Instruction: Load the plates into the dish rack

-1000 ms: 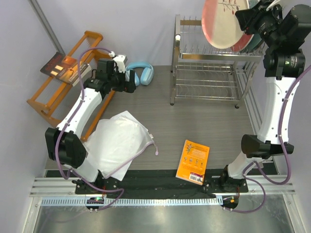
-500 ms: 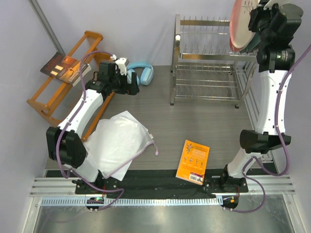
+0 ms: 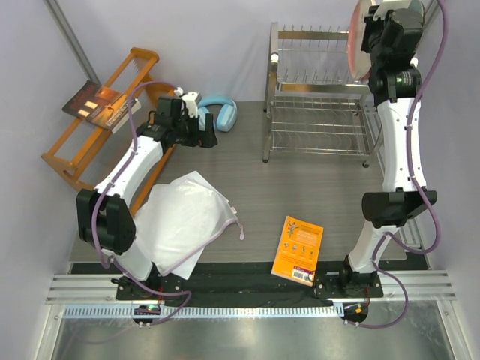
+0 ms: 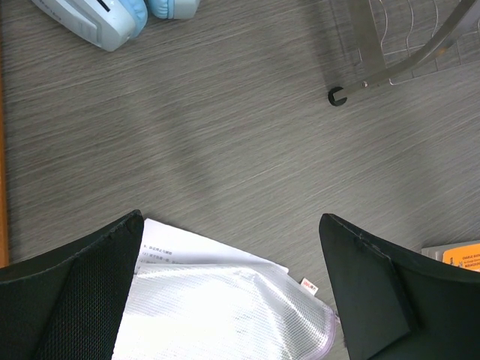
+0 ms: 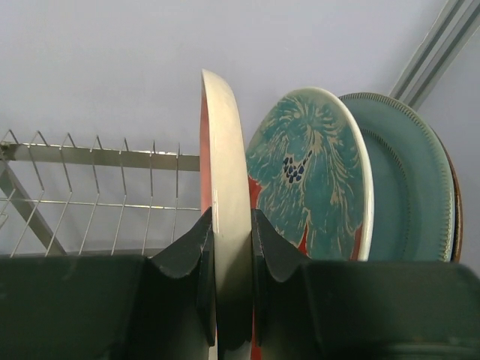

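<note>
Right pincer point(image 5: 232, 251) grips the pink-and-cream plate point(image 5: 225, 172) upright beside the patterned plate point(image 5: 307, 172); left pincer point(image 4: 231, 225) gapes wide above the table point(image 4: 225, 112).

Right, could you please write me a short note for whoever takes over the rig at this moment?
Left claw: open and empty, hovering over the table near the headphones.
Right claw: shut on the pink-and-cream plate, held on edge at the right end of the dish rack upper tier.
Done: the teal-and-red plate and the grey-green plate stand upright right beside it. A darker rim behind them may be the fourth plate.
Left: whether the held plate sits in a slot cannot be seen. Seat it, release, withdraw.
</note>
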